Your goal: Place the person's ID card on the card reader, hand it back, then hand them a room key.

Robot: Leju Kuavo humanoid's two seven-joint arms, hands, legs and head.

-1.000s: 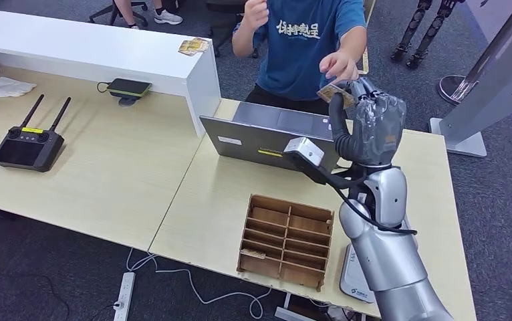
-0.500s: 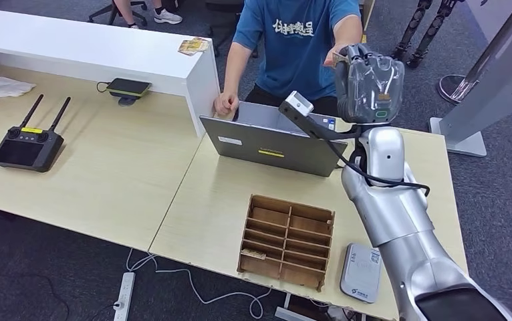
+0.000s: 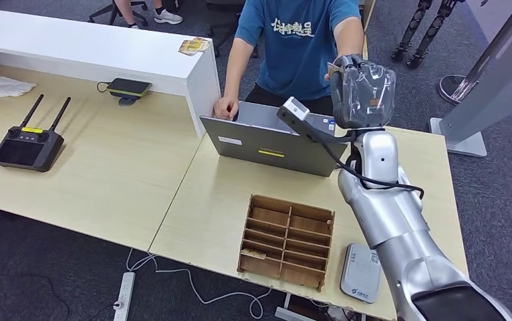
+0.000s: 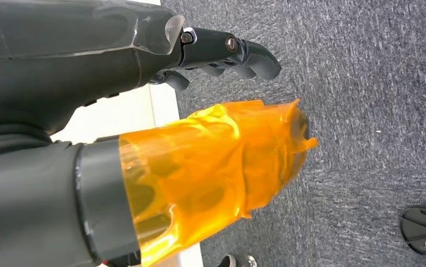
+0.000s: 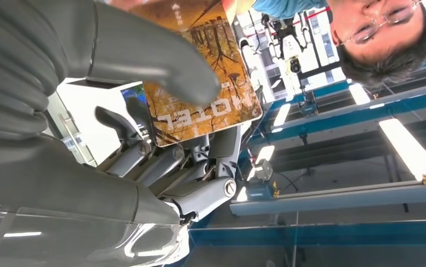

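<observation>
Readable text on the card and markings elsewhere

The word "HOTEL" is printed in pale letters on the orange-brown card with an autumn-tree picture (image 5: 199, 72), seen upside down in the right wrist view, where it is pinched between the grey thumb and dark fingers of the right hand (image 5: 144, 111). A row of white characters is printed across the chest of the blue T-shirt (image 3: 292, 28) worn by the person, too small to be made out. A yellow label (image 3: 271, 153) and a white sticker (image 3: 229, 140) are carried on the grey laptop lid (image 3: 273, 148); their print cannot be read.
</observation>
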